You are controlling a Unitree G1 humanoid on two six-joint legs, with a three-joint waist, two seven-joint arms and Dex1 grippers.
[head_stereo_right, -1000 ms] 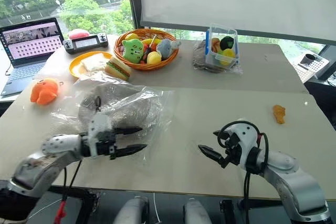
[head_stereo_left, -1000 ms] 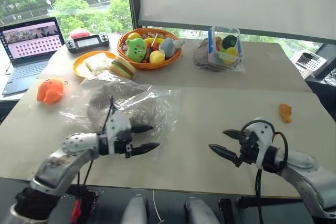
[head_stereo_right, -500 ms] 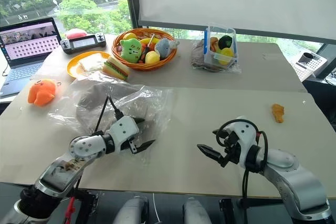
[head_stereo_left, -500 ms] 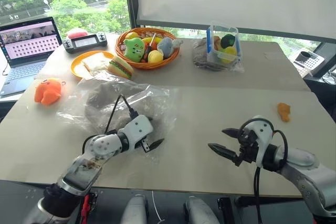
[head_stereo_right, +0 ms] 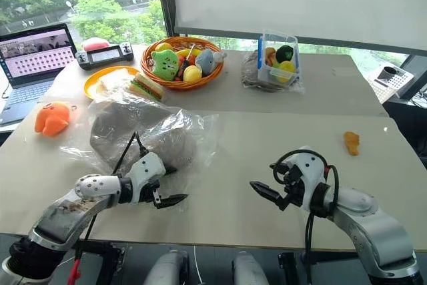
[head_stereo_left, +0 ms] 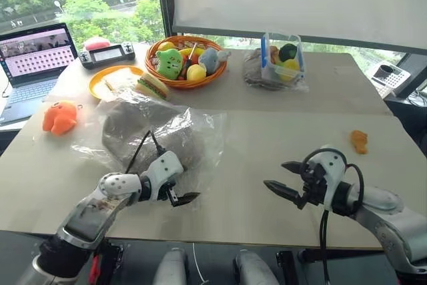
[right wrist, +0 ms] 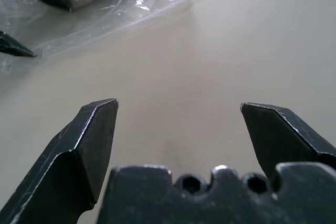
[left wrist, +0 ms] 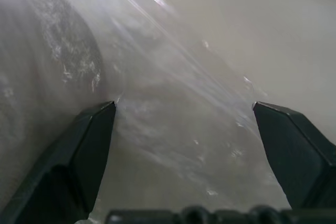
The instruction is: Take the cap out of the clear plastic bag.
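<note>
The cap [head_stereo_left: 143, 131] lies inside the clear plastic bag [head_stereo_left: 200, 135], a grey-tan mound under wrinkled film, on the counter [head_stereo_left: 267, 131] just nearer the robot than the wicker basket [head_stereo_left: 188, 78] and the yellow plate [head_stereo_left: 113, 79]. The left gripper [head_stereo_left: 181, 195] is at the bag's near edge with its fingers spread wide and nothing between them; in the left wrist view thin film lies across the gap between them. The right gripper [head_stereo_left: 283, 179] is released too, hovering over bare counter well apart from the bag, on the side away from the laptop [head_stereo_left: 33, 58].

The main risk, as I judge it, is a pinch on film alone: the plastic is thin and glossy, so it may slip free or tear. A deeper bite could catch cap and film together, dragging the whole bundle along the counter instead of freeing the cap. With nothing holding the bag's far end, any pull may simply slide it toward the counter's near edge.
</note>
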